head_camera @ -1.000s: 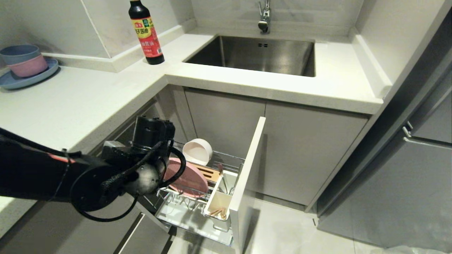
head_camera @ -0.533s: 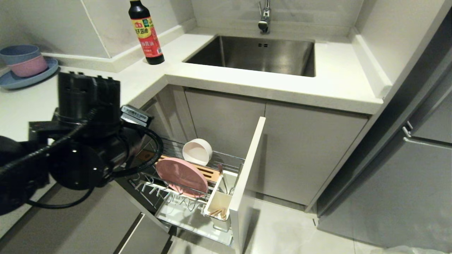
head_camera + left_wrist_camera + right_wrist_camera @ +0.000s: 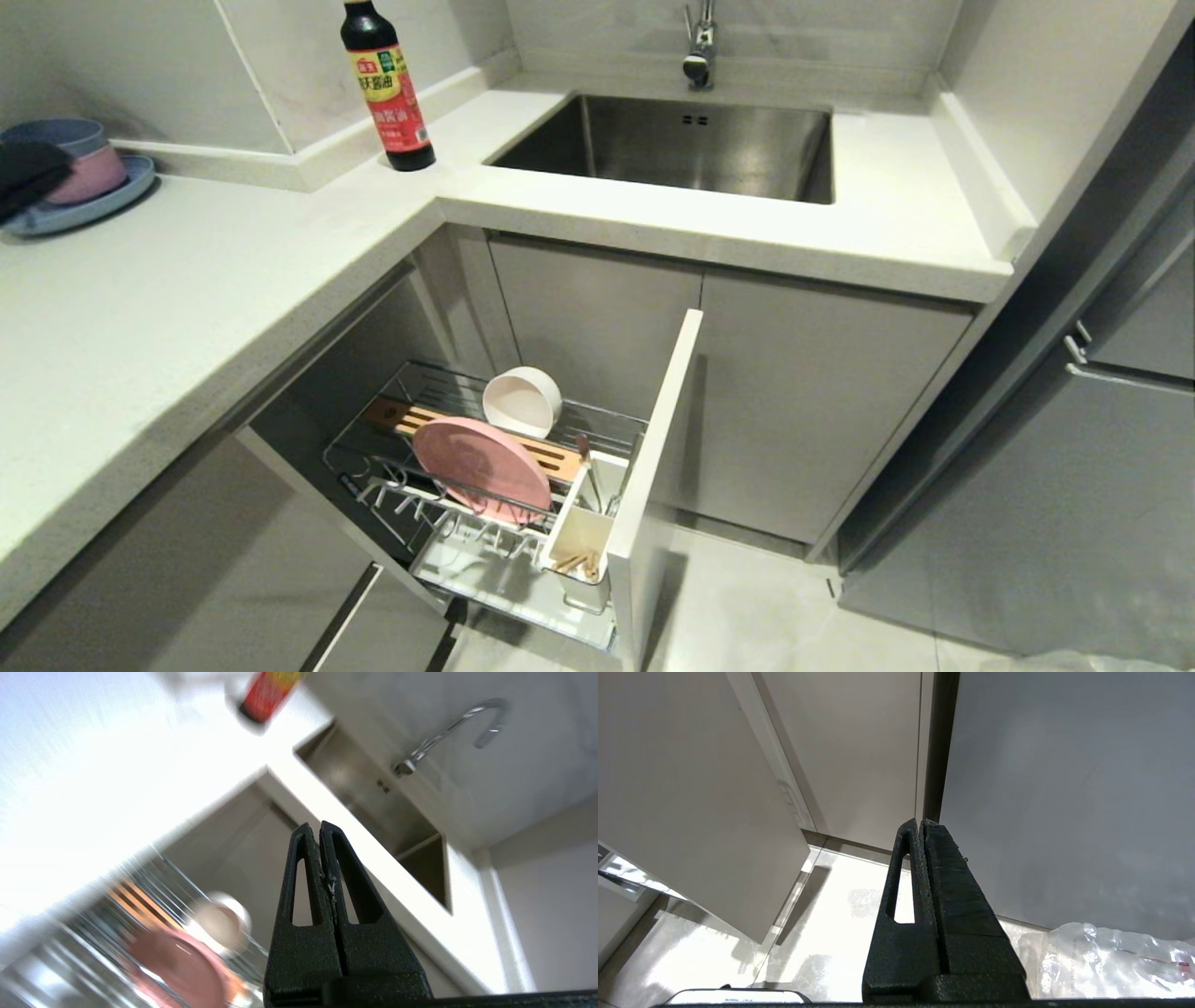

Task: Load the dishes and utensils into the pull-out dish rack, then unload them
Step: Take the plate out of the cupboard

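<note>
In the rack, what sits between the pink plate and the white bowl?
In the head view, the slotted wooden strip runs between the pink plate and the white bowl; nothing else shows there.

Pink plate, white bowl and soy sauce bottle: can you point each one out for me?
Pink plate [image 3: 481,469], head view, on the middle of its face.
White bowl [image 3: 516,407], head view, on its inner hollow.
Soy sauce bottle [image 3: 392,103], head view, on its red label.
</note>
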### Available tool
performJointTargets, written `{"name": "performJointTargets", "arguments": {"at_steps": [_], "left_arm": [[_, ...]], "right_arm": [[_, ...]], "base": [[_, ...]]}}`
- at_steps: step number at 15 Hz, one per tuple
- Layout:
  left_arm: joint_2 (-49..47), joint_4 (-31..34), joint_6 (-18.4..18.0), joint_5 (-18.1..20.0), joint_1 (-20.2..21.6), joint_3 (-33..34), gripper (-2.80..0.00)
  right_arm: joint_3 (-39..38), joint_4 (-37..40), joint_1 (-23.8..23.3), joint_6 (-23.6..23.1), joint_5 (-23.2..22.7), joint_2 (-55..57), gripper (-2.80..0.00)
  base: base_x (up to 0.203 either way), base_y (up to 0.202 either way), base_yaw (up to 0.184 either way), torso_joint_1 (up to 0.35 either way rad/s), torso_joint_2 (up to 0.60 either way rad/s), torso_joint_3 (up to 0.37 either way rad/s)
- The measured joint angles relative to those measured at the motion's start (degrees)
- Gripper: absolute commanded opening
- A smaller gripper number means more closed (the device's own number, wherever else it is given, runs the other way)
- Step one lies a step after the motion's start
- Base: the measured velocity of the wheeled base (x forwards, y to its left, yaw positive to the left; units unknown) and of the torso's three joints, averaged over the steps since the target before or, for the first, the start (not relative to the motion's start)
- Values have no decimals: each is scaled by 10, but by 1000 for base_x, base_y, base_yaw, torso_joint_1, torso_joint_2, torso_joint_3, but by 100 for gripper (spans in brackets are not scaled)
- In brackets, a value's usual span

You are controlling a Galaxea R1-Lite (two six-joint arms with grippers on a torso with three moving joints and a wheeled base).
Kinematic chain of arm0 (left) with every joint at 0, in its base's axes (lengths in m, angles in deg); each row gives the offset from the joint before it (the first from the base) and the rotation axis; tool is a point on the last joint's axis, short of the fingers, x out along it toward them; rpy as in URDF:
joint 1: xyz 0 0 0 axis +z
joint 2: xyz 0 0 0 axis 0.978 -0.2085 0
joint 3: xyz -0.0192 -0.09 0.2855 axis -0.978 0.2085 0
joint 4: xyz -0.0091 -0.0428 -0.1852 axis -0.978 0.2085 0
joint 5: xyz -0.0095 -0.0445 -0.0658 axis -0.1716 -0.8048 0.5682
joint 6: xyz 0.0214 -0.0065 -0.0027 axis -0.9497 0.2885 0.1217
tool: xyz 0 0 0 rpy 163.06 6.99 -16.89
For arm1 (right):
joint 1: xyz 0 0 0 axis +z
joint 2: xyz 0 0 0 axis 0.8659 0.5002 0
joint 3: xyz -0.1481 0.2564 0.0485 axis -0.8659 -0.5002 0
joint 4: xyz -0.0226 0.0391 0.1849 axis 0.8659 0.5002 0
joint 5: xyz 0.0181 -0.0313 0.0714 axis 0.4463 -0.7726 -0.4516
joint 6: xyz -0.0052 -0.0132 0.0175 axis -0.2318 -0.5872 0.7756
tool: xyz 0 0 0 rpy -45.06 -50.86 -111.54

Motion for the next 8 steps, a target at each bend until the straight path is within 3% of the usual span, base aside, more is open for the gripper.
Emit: {"name": "performJointTargets", "arguments": {"at_steps": [3,6,8], "left_arm": [[136,79,-120,122,80,12,-280],[280,222,-178,275,156,31,-280],[351,315,-205,351,211,52,-280]], "right_arm": [[0,0,0,0,0,0,-280],[0,0,0,0,0,0,-280],[0,0,0,0,0,0,-280]], "base": [[0,0,0,0,0,0],[0,0,0,0,0,0],[0,0,0,0,0,0]]}}
